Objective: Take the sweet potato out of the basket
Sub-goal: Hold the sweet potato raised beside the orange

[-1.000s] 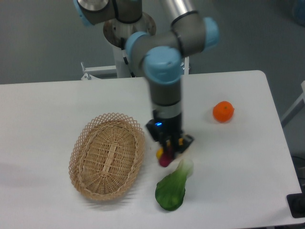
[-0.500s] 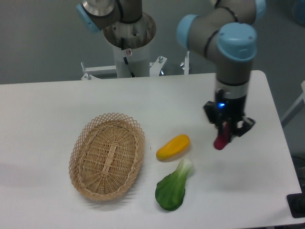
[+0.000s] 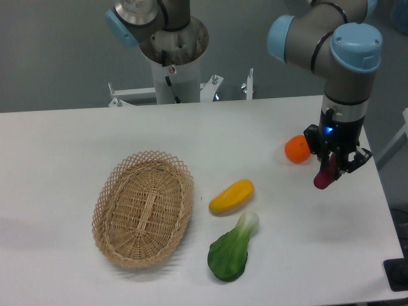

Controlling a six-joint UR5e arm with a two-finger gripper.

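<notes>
My gripper [image 3: 331,169] is at the right side of the table, pointing down, shut on the reddish-purple sweet potato [image 3: 324,178]. The sweet potato hangs upright between the fingers, its lower end sticking out well above the table top. The tan wicker basket [image 3: 143,208] lies far to the left on the table, with nothing in it.
An orange fruit [image 3: 297,149] sits just left of the gripper. A yellow-orange oblong vegetable [image 3: 231,196] lies right of the basket, with a green leafy bok choy [image 3: 231,251] below it. The table's right edge is close to the gripper.
The arm has swung right across the table, from beside the basket to the right side near the orange, carrying the sweet potato. The yellow vegetable is now uncovered.
</notes>
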